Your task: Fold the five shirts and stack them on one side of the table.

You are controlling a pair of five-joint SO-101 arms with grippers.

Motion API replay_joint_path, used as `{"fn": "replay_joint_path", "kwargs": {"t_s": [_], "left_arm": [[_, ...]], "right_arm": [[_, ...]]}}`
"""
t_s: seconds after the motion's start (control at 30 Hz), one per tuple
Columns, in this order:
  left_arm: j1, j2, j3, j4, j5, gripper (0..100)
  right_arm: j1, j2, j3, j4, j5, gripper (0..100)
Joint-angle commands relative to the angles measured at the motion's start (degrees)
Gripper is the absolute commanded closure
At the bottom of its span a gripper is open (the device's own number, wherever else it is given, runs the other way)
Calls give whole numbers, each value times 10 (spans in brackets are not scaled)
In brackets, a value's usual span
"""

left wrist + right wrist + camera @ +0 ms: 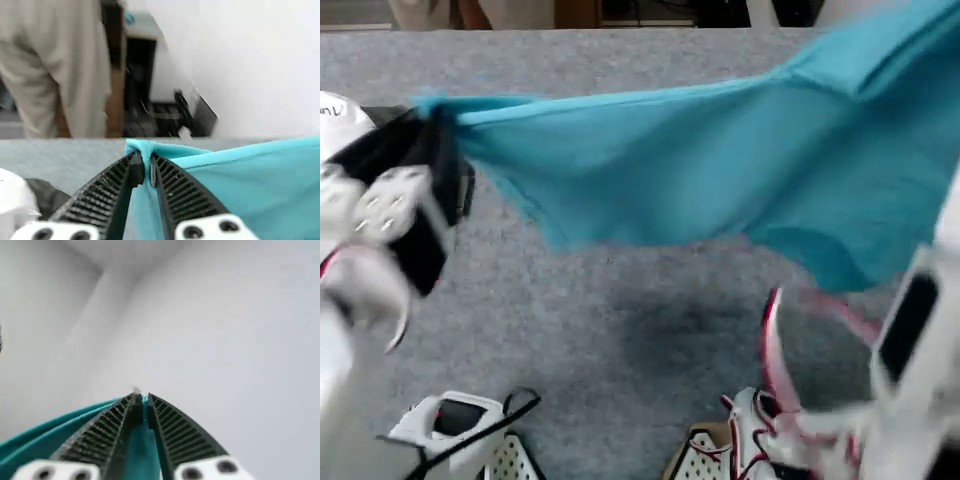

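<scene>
— Where is the garment to be found?

— Above the grey counter [620, 330]. The turquoise shirt [720, 170] is held up in the air and spread wide across the high view. Its middle sags and its lower edge hangs free of the surface.

— And how is it held?

— The left tool [143, 172] is closed on a pinched corner of the cloth, and a small fold of fabric is seen squeezed between the ribbed jaws. The right tool [141, 407] is likewise clamped on an edge of the same shirt at the opposite end, with cloth trailing beneath it.

— What handling is to be expected?

— A light, limp fabric is suggested by the sag. No stiffness can be counted on, so shape will be kept only where tension is applied between the two grips. Slipping is judged possible, since little fabric is caught in either pinch.

— Where should hold be taken?

— At corners, or along a hem or shoulder seam, where the cloth is doubled and a firmer bite is offered. For folding, it is judged that the shirt would best be laid flat on the counter and then taken at two matching corners.
</scene>
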Motion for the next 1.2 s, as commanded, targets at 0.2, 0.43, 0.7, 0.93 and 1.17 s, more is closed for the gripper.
{"fn": "replay_joint_path", "kwargs": {"t_s": [0.2,0.43,0.7,0.93,1.17], "left_arm": [[-76,-97,2,6,-29,982],[-77,-182,120,6,-48,982],[-76,-269,180,4,-50,982],[-76,-271,178,-62,-50,982],[-76,-270,179,-101,-50,982]], "right_arm": [[10,0,-136,2,78,997],[10,0,-210,2,109,997],[10,0,-224,2,110,997],[10,1,-223,2,110,996],[10,5,-223,40,111,996]]}}
